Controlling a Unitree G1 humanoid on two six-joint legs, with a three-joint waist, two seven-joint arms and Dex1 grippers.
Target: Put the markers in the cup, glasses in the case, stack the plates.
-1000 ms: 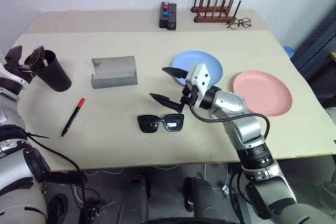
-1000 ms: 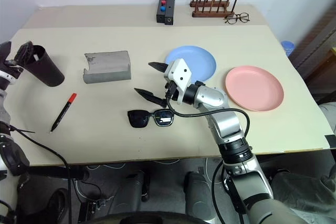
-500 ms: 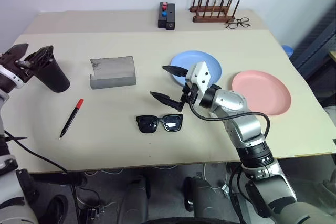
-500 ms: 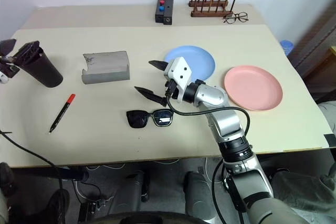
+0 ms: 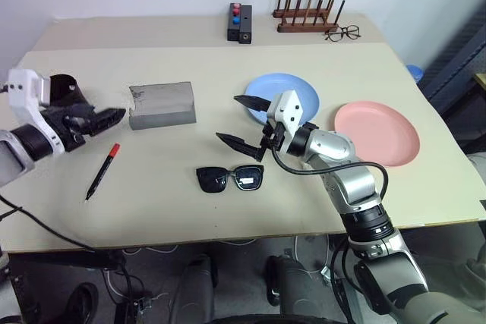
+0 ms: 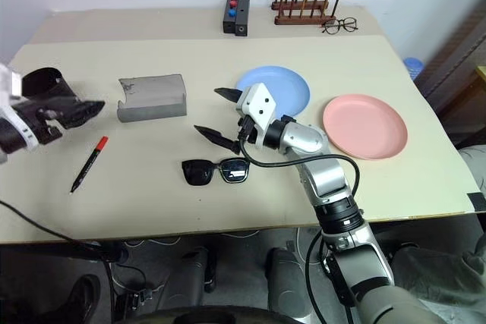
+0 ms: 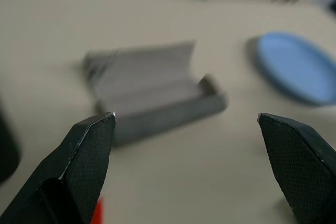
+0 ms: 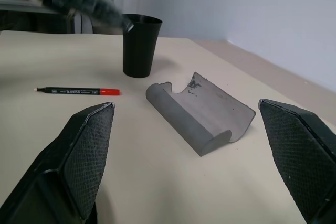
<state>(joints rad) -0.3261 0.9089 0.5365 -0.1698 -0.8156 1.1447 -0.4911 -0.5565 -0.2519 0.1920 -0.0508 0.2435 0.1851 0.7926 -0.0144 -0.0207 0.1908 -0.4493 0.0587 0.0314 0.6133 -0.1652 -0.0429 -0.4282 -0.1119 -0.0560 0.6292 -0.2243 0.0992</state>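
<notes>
- Judging from the table (image 5: 228, 221), I count only one marker done: another loose, sunglasses out, plates apart.
- Nearest the front edge lie the sunglasses (image 5: 230, 178), black, thick-framed, folded flat.
- My right gripper (image 5: 241, 122) hangs just behind them, jaws wide, empty.
- Left of them lies the marker (image 5: 104, 170), slim, black, red-capped.
- My left gripper (image 5: 97, 119) hovers above it, jaws spread, empty.
- Cup (image 6: 52, 86), dark, upright, stands by the left edge.
- Case (image 5: 162, 104), grey, gapes open mid-table.
- Blue plate (image 5: 298, 90) and pink plate (image 5: 377, 133) sit toward the right edge, separate.
</notes>
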